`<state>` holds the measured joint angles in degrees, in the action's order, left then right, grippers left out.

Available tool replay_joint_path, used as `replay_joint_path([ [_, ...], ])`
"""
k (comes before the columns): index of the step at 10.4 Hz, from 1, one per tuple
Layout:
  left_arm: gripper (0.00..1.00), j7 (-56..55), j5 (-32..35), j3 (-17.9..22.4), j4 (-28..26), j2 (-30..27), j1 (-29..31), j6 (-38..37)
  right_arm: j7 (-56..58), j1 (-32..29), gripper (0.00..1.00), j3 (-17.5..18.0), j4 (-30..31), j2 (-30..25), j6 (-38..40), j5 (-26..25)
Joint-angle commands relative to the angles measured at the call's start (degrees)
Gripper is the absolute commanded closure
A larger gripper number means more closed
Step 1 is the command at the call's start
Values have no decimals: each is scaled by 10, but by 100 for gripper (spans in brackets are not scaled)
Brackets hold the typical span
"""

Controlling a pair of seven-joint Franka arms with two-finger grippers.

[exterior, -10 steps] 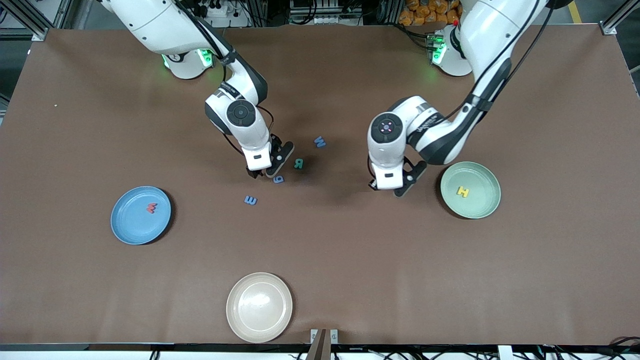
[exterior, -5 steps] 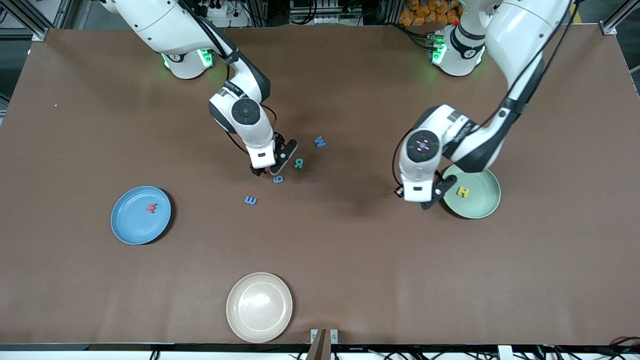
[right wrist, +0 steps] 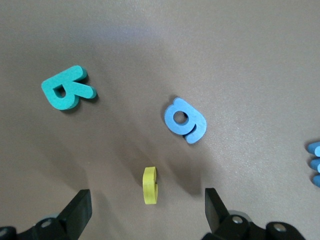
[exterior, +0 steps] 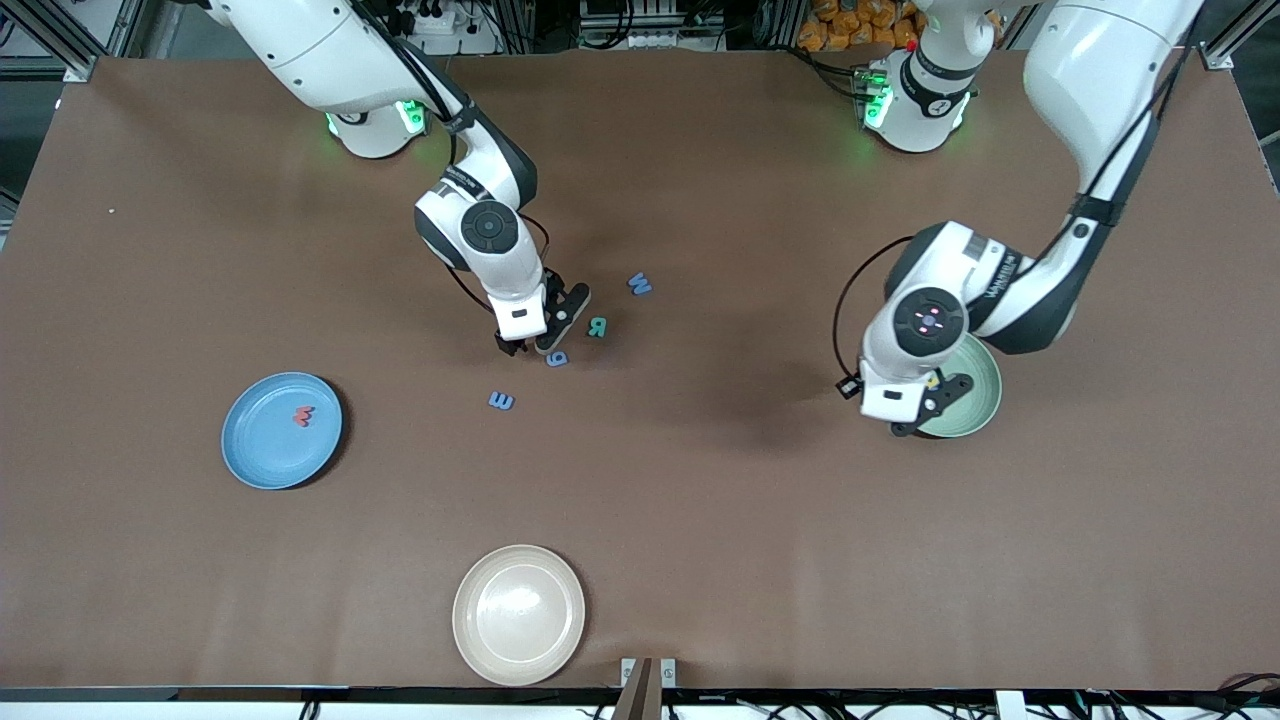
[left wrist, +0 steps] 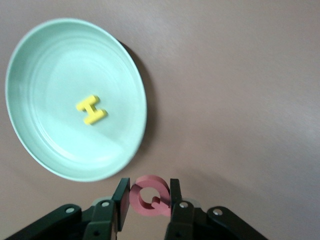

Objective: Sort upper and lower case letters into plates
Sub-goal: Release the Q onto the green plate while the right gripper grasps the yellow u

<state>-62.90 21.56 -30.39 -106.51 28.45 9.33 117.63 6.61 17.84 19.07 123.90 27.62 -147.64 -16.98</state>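
The left gripper (left wrist: 148,197) pinches a pink letter Q (left wrist: 149,195) at the mint plate's (left wrist: 30,135) rim, a yellow H (left wrist: 91,109) at its eleven o'clock. The right gripper (right wrist: 145,212), spread wide, brackets a small yellow letter (right wrist: 150,185) on the table (exterior: 700,500).

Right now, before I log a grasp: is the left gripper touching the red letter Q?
Touching. The left wrist view shows the left gripper with both fingers pressed against the sides of the red letter Q, no gap.

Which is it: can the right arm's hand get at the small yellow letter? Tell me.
Probably yes. The right hand is open just above the yellow letter, fingers on either side; the blue letter and teal letter lie apart.
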Motion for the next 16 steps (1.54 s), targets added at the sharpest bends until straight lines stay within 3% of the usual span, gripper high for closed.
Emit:
replay_joint_path([
  [1,100,78,-15,-8,-5,-7,43,-13,-29,11,0,-7,-4,8,-4,-21],
  [10,100,150,-8,-5,-10,38,82,-13,-56,18,0,-7,-14,13,-3,-21],
  [11,94,150,-7,-5,-9,42,81,-12,-56,18,0,-7,-14,13,-3,-21],
  [12,85,151,-6,-4,-9,44,81,-12,-56,18,20,-7,-14,13,-4,-21],
  [13,75,154,-6,-4,-9,44,81,-12,-63,18,82,-7,-14,13,-4,-20],
  [14,62,154,-6,-4,-8,44,78,-12,-87,18,100,-7,-14,13,-5,-21],
  [16,27,154,-6,-5,-7,43,78,-13,-87,17,100,-7,-14,14,-8,-25],
])
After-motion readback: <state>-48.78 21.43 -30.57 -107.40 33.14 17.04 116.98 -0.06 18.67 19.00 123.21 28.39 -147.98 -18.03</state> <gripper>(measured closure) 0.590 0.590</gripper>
